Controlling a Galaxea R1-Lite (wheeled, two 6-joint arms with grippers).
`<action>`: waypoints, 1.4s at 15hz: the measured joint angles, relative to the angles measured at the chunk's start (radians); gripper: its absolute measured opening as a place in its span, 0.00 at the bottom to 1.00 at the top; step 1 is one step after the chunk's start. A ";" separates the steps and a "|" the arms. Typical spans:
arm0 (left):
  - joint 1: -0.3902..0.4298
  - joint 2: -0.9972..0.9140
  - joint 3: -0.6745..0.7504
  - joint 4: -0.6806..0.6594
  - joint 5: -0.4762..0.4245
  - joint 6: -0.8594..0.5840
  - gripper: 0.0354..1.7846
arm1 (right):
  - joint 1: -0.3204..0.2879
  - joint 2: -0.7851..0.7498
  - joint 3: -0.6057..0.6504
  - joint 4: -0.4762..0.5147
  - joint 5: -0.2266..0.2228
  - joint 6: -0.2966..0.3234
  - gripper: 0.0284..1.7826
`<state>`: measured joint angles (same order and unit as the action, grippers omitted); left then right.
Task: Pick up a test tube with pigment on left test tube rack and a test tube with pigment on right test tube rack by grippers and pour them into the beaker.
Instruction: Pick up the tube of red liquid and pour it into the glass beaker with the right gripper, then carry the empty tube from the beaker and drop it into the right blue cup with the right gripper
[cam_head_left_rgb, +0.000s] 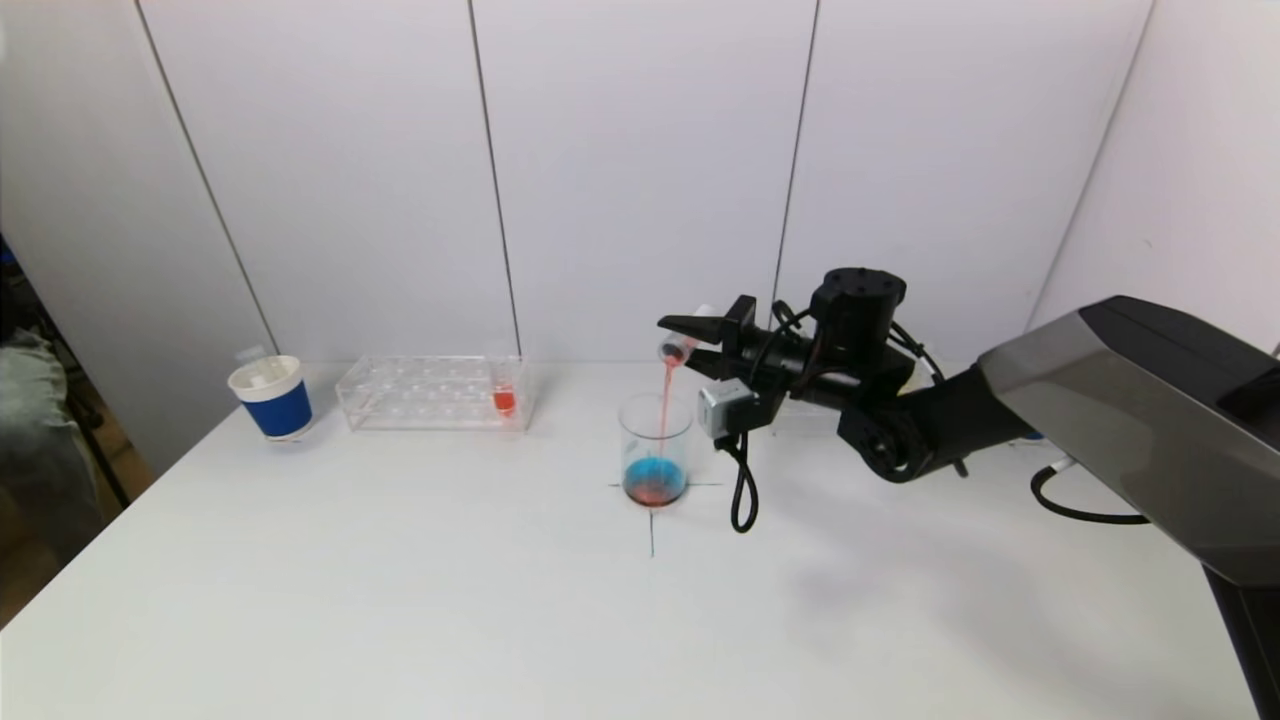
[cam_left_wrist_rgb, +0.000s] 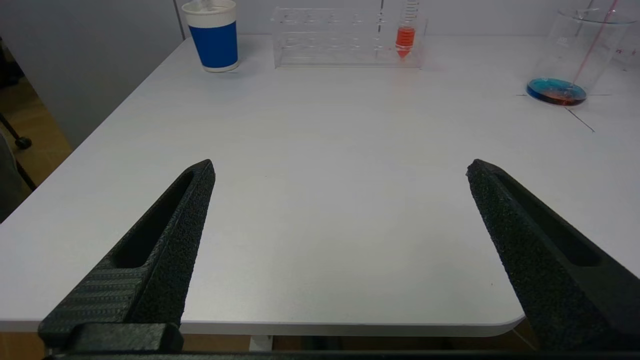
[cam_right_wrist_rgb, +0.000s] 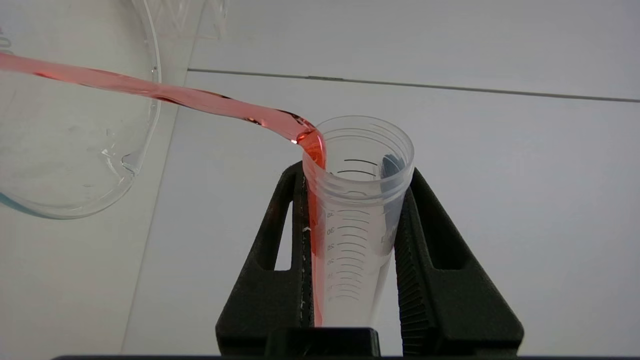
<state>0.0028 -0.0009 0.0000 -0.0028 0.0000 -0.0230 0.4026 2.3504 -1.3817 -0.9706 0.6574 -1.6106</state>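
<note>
While the red stream runs: the right tool (cam_head_left_rgb: 700, 338) is clamped on a clear plastic test tube (cam_right_wrist_rgb: 357, 210), tilted mouth-down above the beaker (cam_head_left_rgb: 655, 450).
Tube position: held over the beaker's rim, mouth toward the left; red pigment (cam_right_wrist_rgb: 150, 90) arcs from its lip into the glass.
Beaker: stands mid-desk (cam_head_left_rgb: 400, 580) on a cross mark, holding blue liquid with red mixing in.
Tube handling: it looks light, stiff and smooth-walled, likely slippery if wet; it gets lighter as it drains.
Grip point: the pads bear on the ridged upper wall just below the mouth, leaving the lip clear.
Left tool (cam_left_wrist_rgb: 340, 180): wide apart, holding nothing, well above the near desk.
Left rack (cam_head_left_rgb: 435, 392): one tube of red pigment (cam_head_left_rgb: 504, 398) upright at its right end.
</note>
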 joint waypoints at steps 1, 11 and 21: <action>0.000 0.000 0.000 0.000 0.000 0.000 0.99 | 0.000 0.000 0.000 0.003 0.000 -0.007 0.28; 0.000 0.000 0.000 0.000 0.000 0.000 0.99 | -0.001 -0.001 0.000 0.007 -0.008 -0.063 0.28; 0.000 0.000 0.000 0.000 0.000 0.000 0.99 | 0.004 -0.001 -0.002 0.005 -0.026 -0.121 0.28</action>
<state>0.0028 -0.0009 0.0000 -0.0028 -0.0004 -0.0226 0.4070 2.3491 -1.3836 -0.9653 0.6311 -1.7319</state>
